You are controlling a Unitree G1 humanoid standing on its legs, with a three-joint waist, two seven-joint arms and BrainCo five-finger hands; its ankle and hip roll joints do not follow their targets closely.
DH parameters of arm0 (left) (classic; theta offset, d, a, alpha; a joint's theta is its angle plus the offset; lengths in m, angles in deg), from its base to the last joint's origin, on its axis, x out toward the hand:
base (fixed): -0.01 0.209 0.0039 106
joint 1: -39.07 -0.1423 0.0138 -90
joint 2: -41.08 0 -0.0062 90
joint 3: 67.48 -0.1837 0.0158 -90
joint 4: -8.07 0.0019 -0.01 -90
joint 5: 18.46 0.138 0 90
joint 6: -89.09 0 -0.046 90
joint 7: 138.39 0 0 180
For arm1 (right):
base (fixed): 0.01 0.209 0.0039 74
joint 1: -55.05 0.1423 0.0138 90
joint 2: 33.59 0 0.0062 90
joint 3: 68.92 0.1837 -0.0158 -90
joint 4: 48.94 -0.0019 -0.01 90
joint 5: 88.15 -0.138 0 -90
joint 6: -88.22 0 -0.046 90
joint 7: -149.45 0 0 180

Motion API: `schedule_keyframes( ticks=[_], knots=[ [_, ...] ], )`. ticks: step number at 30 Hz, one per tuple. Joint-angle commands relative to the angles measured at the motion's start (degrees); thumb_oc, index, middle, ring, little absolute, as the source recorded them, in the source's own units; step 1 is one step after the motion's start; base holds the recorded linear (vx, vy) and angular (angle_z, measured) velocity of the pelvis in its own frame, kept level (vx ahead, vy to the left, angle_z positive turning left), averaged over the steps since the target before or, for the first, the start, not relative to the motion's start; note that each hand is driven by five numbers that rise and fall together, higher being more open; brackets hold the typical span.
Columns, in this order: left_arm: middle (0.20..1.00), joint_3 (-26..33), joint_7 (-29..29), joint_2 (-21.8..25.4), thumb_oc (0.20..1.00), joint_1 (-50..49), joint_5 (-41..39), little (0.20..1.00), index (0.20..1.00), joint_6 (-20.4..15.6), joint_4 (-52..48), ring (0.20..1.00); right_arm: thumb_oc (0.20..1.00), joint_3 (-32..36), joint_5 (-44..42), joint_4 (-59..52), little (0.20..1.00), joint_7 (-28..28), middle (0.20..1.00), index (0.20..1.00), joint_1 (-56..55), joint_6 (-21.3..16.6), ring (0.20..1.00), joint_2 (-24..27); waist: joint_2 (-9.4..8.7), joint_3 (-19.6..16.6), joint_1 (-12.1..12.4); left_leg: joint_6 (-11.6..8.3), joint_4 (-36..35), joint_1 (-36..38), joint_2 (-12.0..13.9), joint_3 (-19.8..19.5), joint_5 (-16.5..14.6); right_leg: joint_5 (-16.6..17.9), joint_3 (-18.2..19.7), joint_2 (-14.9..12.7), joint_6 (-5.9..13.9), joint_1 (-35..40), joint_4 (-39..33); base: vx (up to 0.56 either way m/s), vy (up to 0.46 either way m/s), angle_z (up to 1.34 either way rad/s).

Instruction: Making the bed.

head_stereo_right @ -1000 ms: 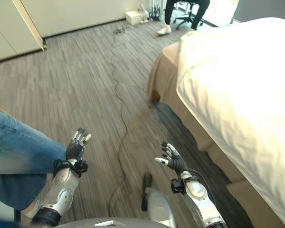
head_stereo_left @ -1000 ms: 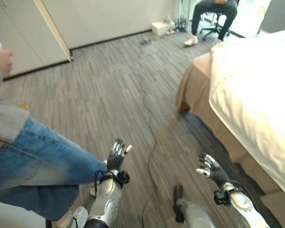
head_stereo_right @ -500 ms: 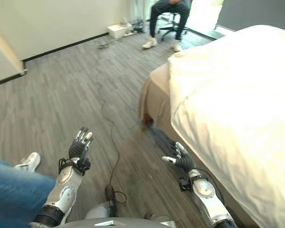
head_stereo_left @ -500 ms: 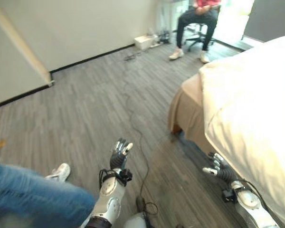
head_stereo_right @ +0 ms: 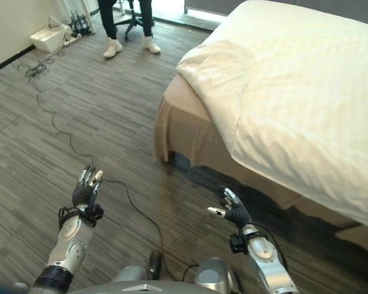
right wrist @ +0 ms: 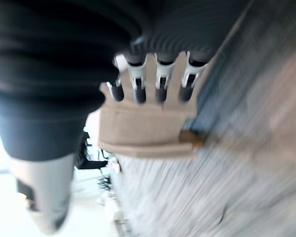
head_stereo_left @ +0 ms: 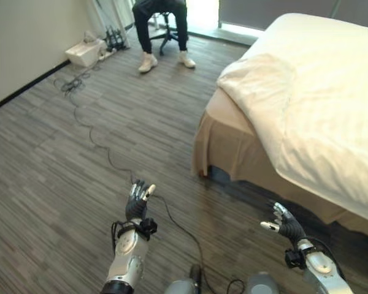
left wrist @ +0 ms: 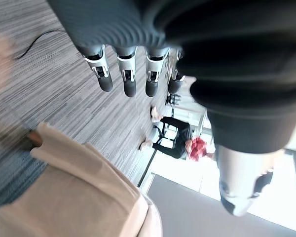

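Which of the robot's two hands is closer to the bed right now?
The right hand, raised just off the bed's tan skirt below the white duvet. The left hand is up over the open floor, further off, by the black cable.

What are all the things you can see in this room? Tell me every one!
Bed: one, with a tan skirt, on the robot's right side.
Duvet: one, cream white, spread over the bed, its near corner rumpled and folded back so the mattress corner shows.
Floor: grey striped planks.
Cable: one, black, snaking across the floor.
Box: one, white, by the far wall.
Person: one, dark trousers and white shoes, sitting on an office chair at the far end.
Left hand: open, raised over the floor, holding nothing.
Right hand: open, near the bed's edge, holding nothing.
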Motion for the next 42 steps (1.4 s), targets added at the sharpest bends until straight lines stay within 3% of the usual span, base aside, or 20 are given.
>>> schedule_keyframes(
  ticks=[1,2,3,4,6,9,10,15,22,28,32,33,34,35,36,37,38,40,41,42],
  knots=[
    [1.000,1.6,1.3,1.8,1.000,1.6,4.0,1.000,1.000,-1.9,-4.0,1.000,1.000,0.1,-1.2,-2.0,1.000,-3.2,1.000,1.000,1.9,-2.3,1.000,4.3,0.63,-1.1,-2.0,-5.73,-9.5,3.2,8.5,0.8,8.2,9.3,-4.1,7.9,0.55,1.1,-9.9,0.17,0.449,0.18],
    [1.000,1.6,1.1,1.5,1.000,2.0,4.4,1.000,1.000,-2.3,-3.3,1.000,1.000,0.6,-1.9,-2.0,1.000,-3.5,1.000,1.000,1.2,-2.6,1.000,5.0,0.45,-0.8,-2.8,-5.55,-10.2,4.1,7.5,2.1,7.9,6.0,-7.7,11.0,0.13,-0.7,-10.0,0.17,0.449,-0.10],
    [1.000,1.6,1.1,1.5,1.000,2.0,4.4,1.000,1.000,-2.3,-3.3,1.000,1.000,0.7,-1.9,-2.0,1.000,-3.5,1.000,1.000,1.2,-2.6,1.000,5.0,0.53,-0.9,-2.8,-5.56,-10.2,4.0,7.6,2.1,8.0,6.2,-7.7,11.1,0.11,-0.8,-10.1,0.16,0.305,-0.41],
    [1.000,1.8,0.2,1.0,1.000,2.5,4.2,1.000,1.000,-2.2,-3.8,1.000,1.000,1.2,-1.6,-1.4,1.000,-2.8,1.000,1.000,1.4,-2.4,1.000,5.2,0.10,-1.1,-2.4,-5.20,-10.0,4.8,6.5,3.5,7.2,3.5,-12.5,12.1,0.08,-0.3,-13.7,0.15,0.184,-0.39],
    [1.000,2.0,-0.1,0.3,1.000,2.4,3.6,1.000,1.000,-2.4,-4.5,1.000,1.000,1.2,-1.6,-1.0,1.000,-2.1,1.000,1.000,1.7,-2.4,1.000,4.9,-0.39,-1.5,-2.0,-5.05,-9.7,5.3,6.3,4.5,6.6,2.7,-15.2,12.0,-0.15,1.1,-16.9,0.13,0.133,-0.62],
    [1.000,2.3,0.1,-2.7,1.000,0.3,1.4,1.000,1.000,-3.2,-6.3,1.000,1.000,-0.7,-0.9,-0.5,1.000,-2.4,1.000,1.000,4.7,-3.1,1.000,4.9,-3.12,-2.8,2.0,-4.85,-8.5,5.8,6.5,11.6,4.7,1.8,-26.0,10.0,0.17,6.9,-24.8,0.06,0.057,-1.34],
    [1.000,1.5,1.0,-3.6,1.000,-0.9,0.6,1.000,1.000,-3.0,-6.6,1.000,1.000,-1.5,-0.6,-0.4,1.000,-2.7,1.000,1.000,5.3,-2.9,1.000,5.1,-3.67,-3.5,2.3,-4.76,-8.5,5.5,6.5,13.0,4.5,2.2,-26.1,10.2,0.75,8.0,-27.0,0.01,-0.016,-1.52],
    [1.000,-1.8,3.1,-4.0,1.000,-1.8,0.0,1.000,1.000,-1.4,-6.0,1.000,1.000,-3.9,-3.9,0.4,1.000,-2.3,1.000,1.000,7.3,-2.4,1.000,4.4,-3.44,-4.9,2.4,-4.72,-9.0,6.4,6.7,16.4,4.7,3.6,-21.6,12.3,0.70,10.4,-33.3,0.06,-0.006,-0.83],
    [1.000,-2.6,3.4,-4.0,1.000,-2.8,-0.8,1.000,1.000,-0.7,-7.9,1.000,1.000,-2.9,-4.5,1.1,1.000,-0.6,1.000,1.000,6.6,-2.0,1.000,4.2,-1.51,-5.1,1.8,-4.55,-9.5,7.7,6.6,16.4,4.6,2.3,-20.3,12.1,0.26,11.1,-32.1,0.06,-0.008,-0.08],
    [1.000,-3.1,3.5,-3.4,1.000,-2.0,1.4,1.000,1.000,-0.3,-6.6,1.000,1.000,-3.8,-1.5,-0.7,1.000,-1.9,1.000,1.000,6.8,-2.5,1.000,5.3,-1.15,-5.3,1.7,-4.73,-8.4,8.1,6.8,16.5,3.9,1.4,-19.7,12.2,-0.10,12.4,-32.6,0.05,-0.032,0.00],
    [1.000,-3.6,3.9,-3.5,1.000,-0.6,1.7,1.000,1.000,-0.5,-5.2,1.000,1.000,-5.0,3.1,-1.1,1.000,-2.2,1.000,1.000,7.7,-3.2,1.000,7.0,-2.05,-3.7,1.6,-6.48,1.9,4.5,8.2,17.4,4.5,1.6,-18.7,12.0,-0.74,12.7,-32.7,-0.01,-0.081,-0.05],
    [1.000,-3.6,3.9,-3.6,1.000,-0.2,1.4,1.000,1.000,-0.5,-5.1,1.000,1.000,-5.1,3.6,-1.1,1.000,-2.0,1.000,1.000,8.2,-3.3,1.000,7.2,-2.63,-3.1,1.6,-7.67,8.5,2.8,9.2,17.7,5.6,1.7,-18.4,11.9,-1.14,13.3,-32.7,0.04,-0.134,-0.23],
    [1.000,-3.6,3.6,-4.2,1.000,0.2,0.4,1.000,1.000,-0.9,-4.2,1.000,1.000,-5.0,4.7,-0.8,1.000,-1.0,1.000,1.000,8.7,-3.7,1.000,7.2,-3.68,-2.8,1.7,-9.87,17.5,-0.4,10.4,18.5,10.1,1.7,-17.7,11.8,-1.92,14.3,-33.1,0.03,-0.179,-0.29],
    [1.000,-3.7,3.2,-4.6,1.000,0.5,-0.6,1.000,1.000,-1.3,-4.2,1.000,1.000,-4.7,4.0,-1.1,1.000,-0.2,1.000,1.000,8.9,-3.9,1.000,7.0,-4.37,-2.1,2.3,-11.24,26.9,-4.2,9.8,16.2,11.9,1.6,-16.6,11.7,-2.74,14.3,-32.7,0.04,-0.086,-0.17],
    [1.000,-3.6,2.5,-5.1,1.000,0.4,-1.4,1.000,1.000,-1.5,-4.1,1.000,1.000,-4.9,3.4,-0.6,1.000,0.3,1.000,1.000,9.1,-3.9,1.000,6.8,-4.71,-1.4,3.0,-10.96,31.1,-6.4,8.0,12.2,11.5,1.4,-14.9,11.4,-3.11,14.4,-32.5,0.00,-0.018,-0.50],
    [1.000,-3.6,2.5,-5.1,1.000,0.4,-1.4,1.000,1.000,-1.5,-4.1,1.000,1.000,-4.9,3.4,-0.6,1.000,0.3,1.000,1.000,9.1,-3.9,1.000,6.8,-4.83,-1.6,3.0,-10.93,30.9,-6.6,7.8,12.2,11.7,1.5,-14.9,11.3,-3.09,14.2,-32.5,0.10,0.145,-0.83],
    [1.000,-3.5,0.6,-6.2,1.000,0.7,-2.5,1.000,1.000,-1.4,-3.9,1.000,1.000,-5.4,1.7,1.7,1.000,1.9,1.000,1.000,9.6,-3.4,1.000,5.4,-4.88,-1.6,3.9,-9.65,30.1,-7.4,9.2,7.9,10.6,1.2,-11.2,10.5,-2.50,14.5,-32.1,0.13,0.161,-1.38],
    [1.000,-3.0,0.1,-6.7,1.000,1.2,-3.6,1.000,1.000,-1.9,-3.7,1.000,1.000,-5.6,0.2,1.4,1.000,2.1,1.000,1.000,9.5,-3.5,1.000,4.9,-4.83,-1.7,3.8,-9.14,26.0,-6.0,15.4,7.7,11.5,0.4,-9.3,8.8,-1.47,14.8,-31.2,0.21,0.273,-1.23],
    [1.000,-2.6,0.0,-6.5,1.000,1.5,-3.6,1.000,1.000,-2.2,-3.5,1.000,1.000,-5.7,0.2,0.9,1.000,1.6,1.000,1.000,9.2,-3.7,1.000,5.0,-4.52,-2.4,4.0,-9.04,19.1,-3.9,19.3,5.8,13.6,-0.3,-8.2,7.8,-0.37,14.5,-30.2,0.26,0.366,-1.08],
    [1.000,-2.5,-0.1,-6.4,1.000,1.8,-3.6,1.000,1.000,-2.3,-3.4,1.000,1.000,-5.6,0.8,0.8,1.000,1.6,1.000,1.000,8.9,-3.7,1.000,5.3,-3.92,-3.2,4.0,-9.18,13.9,-2.7,21.3,4.3,15.8,-0.8,-7.2,7.1,0.42,14.3,-30.0,0.20,0.267,-1.15]
  ],
)
